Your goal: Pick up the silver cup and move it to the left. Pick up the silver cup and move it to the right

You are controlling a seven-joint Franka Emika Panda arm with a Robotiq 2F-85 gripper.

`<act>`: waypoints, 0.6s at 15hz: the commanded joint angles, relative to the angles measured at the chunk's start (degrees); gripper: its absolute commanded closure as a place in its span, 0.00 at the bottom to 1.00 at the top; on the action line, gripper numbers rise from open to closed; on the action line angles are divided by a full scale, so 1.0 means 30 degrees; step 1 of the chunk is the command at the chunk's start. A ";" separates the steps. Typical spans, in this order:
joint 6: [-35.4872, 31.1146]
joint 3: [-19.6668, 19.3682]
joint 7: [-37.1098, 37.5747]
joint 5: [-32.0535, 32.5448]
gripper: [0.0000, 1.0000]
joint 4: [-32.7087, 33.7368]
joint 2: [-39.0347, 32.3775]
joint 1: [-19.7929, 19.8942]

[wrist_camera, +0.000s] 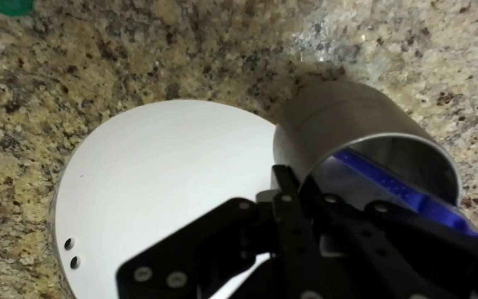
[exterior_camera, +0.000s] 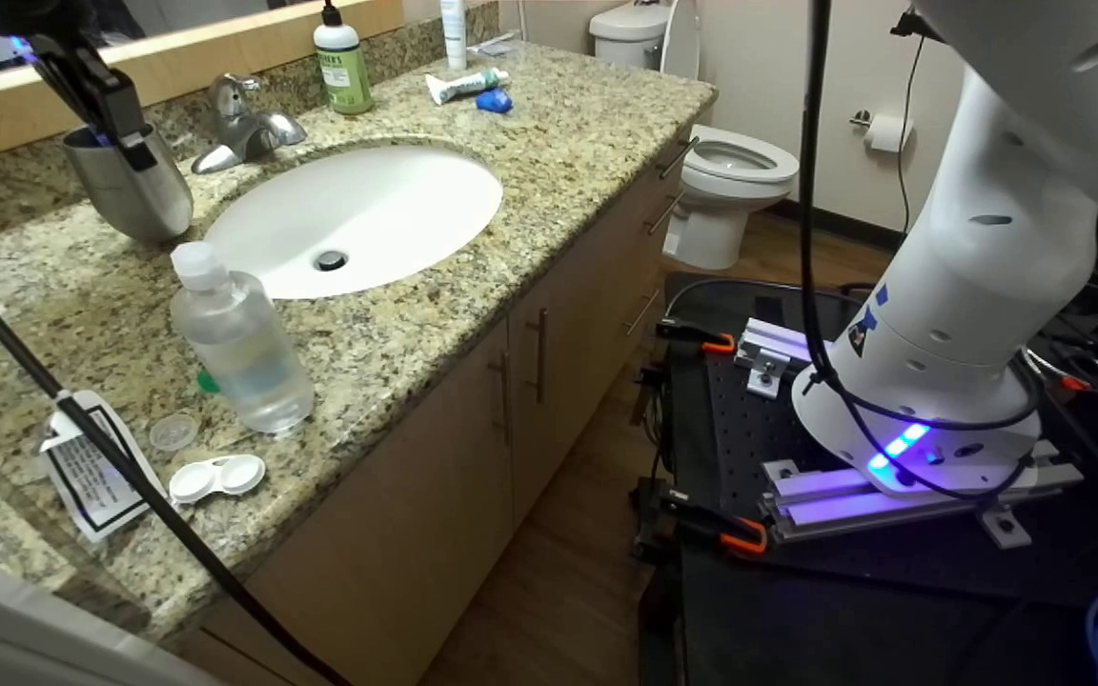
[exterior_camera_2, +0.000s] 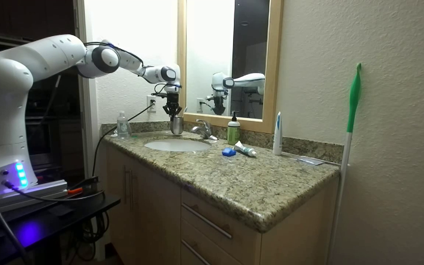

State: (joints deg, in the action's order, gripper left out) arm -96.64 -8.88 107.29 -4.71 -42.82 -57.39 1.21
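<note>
The silver cup (exterior_camera: 134, 195) is at the counter's back edge beside the sink in both exterior views, left of the faucet in an exterior view (exterior_camera_2: 177, 126). My gripper (exterior_camera: 127, 152) points down at its rim; the gripper also shows in an exterior view (exterior_camera_2: 172, 115). In the wrist view, the silver cup (wrist_camera: 338, 112) has its opening towards me, with a long blue item (wrist_camera: 388, 181) inside. The gripper (wrist_camera: 295, 178) is shut on the cup's near wall, one finger outside and one inside. I cannot tell whether the cup's base touches the counter.
The white sink (exterior_camera: 396, 219) and faucet (exterior_camera: 249, 129) adjoin the cup. A clear water bottle (exterior_camera: 244, 353) and a lens case (exterior_camera: 217, 478) stand nearer the front. A green soap bottle (exterior_camera: 344, 71) stands beyond the faucet. The mirror frame (exterior_camera_2: 230, 123) runs behind. A black cable (exterior_camera: 120, 457) crosses the counter.
</note>
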 commanded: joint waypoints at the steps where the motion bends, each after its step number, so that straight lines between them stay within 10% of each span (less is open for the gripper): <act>1: 0.1754 0.0160 0.0684 -0.0836 0.99 0.1224 0.0882 0.0863; 9: 0.4317 -0.0880 0.3006 -0.0892 0.99 0.3101 0.3600 0.4269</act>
State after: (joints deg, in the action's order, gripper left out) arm -86.69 -10.43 113.89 -6.28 -34.40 -49.11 10.20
